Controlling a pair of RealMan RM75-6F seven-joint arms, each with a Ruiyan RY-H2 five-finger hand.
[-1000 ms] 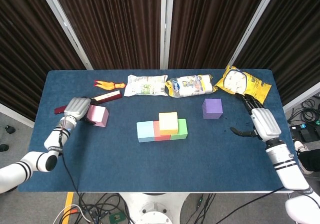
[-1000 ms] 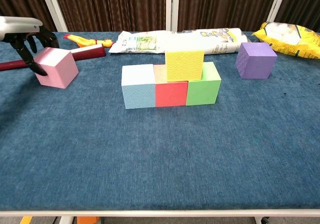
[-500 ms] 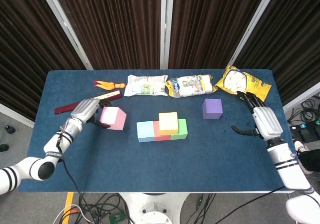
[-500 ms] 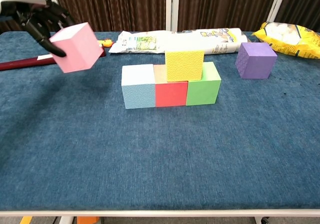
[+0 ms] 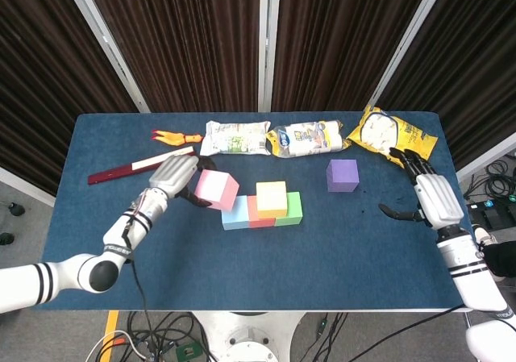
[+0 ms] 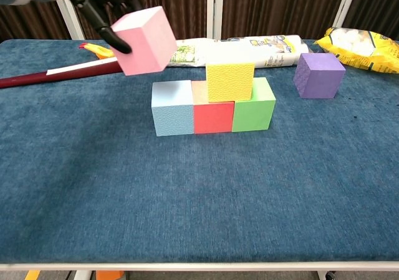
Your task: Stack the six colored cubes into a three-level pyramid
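A: What is the left hand (image 5: 173, 176) doing?

B: It grasps the pink cube (image 5: 216, 190), fingers wrapped round its left side. A second ago the cube sat on the blue table (image 5: 339, 249) beside the dark red stick (image 5: 137, 168); half a second ago it was lifted and halfway over. Now it is in the air, tilted, just above and left of the light blue cube (image 5: 235, 214).

A: And from the chest camera?

B: The same: the pink cube (image 6: 144, 40) hangs clear of the stack, higher than the yellow cube (image 6: 230, 81), with the left hand (image 6: 103, 2) near the top edge of the picture.

A: Has the stack changed?

B: No. Light blue, red cube (image 5: 260, 213) and green cube (image 5: 289, 208) stand touching in a row, and the yellow one sits on top over the red and green.

A: The right hand (image 5: 435, 198)?

B: Released, fingers spread, holding nothing, at the table's right edge. It has shifted slightly outward. The purple cube (image 5: 342, 175) stands apart, untouched, between it and the stack.

A: Behind?

B: A rubber chicken (image 5: 171, 137), two plastic-wrapped packs (image 5: 235, 138) and a yellow snack bag (image 5: 395, 135), all where they were.
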